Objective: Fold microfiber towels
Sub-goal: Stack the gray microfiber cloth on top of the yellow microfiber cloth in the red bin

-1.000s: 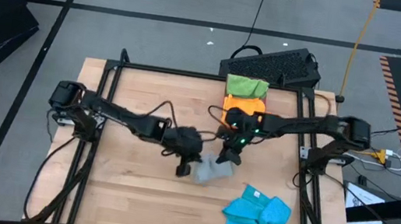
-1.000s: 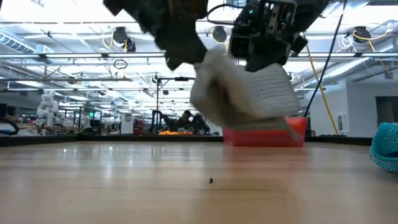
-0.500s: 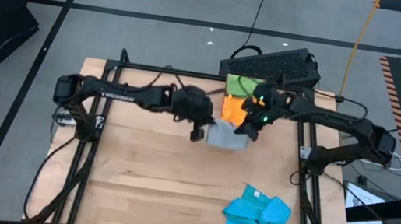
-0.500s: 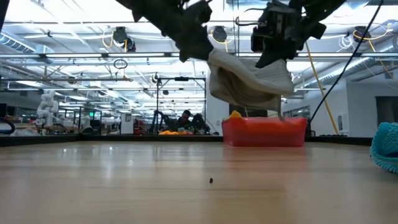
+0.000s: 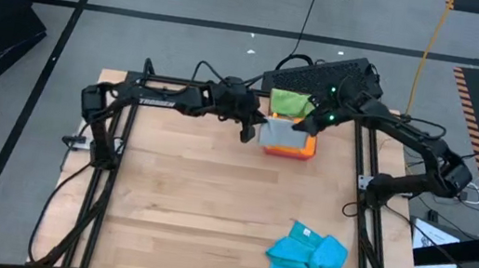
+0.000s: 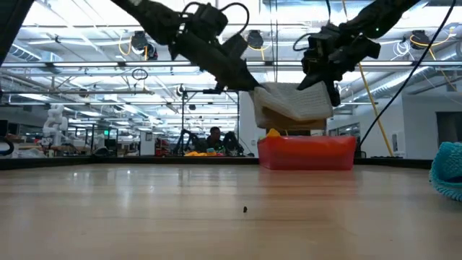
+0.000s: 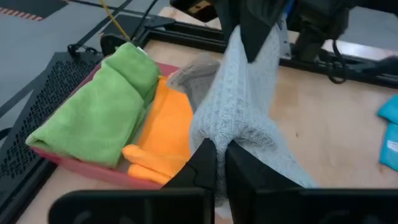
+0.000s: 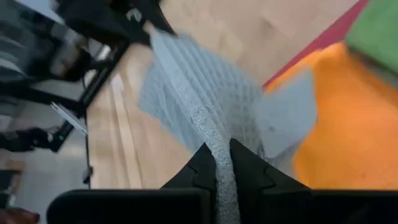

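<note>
From above, the left gripper [image 5: 252, 134] and right gripper [image 5: 318, 126] each pinch an end of the folded grey towel [image 5: 283, 134] over the red tray [image 5: 286, 148] by the table's [image 5: 175, 191] far edge; a blue towel [image 5: 304, 261] lies near the front right corner. At table level, the grey towel hangs just above the tray. Both wrist views show fingers clamped on grey cloth above the orange towel [image 7: 165, 134] and green towel [image 7: 102, 115].
</note>
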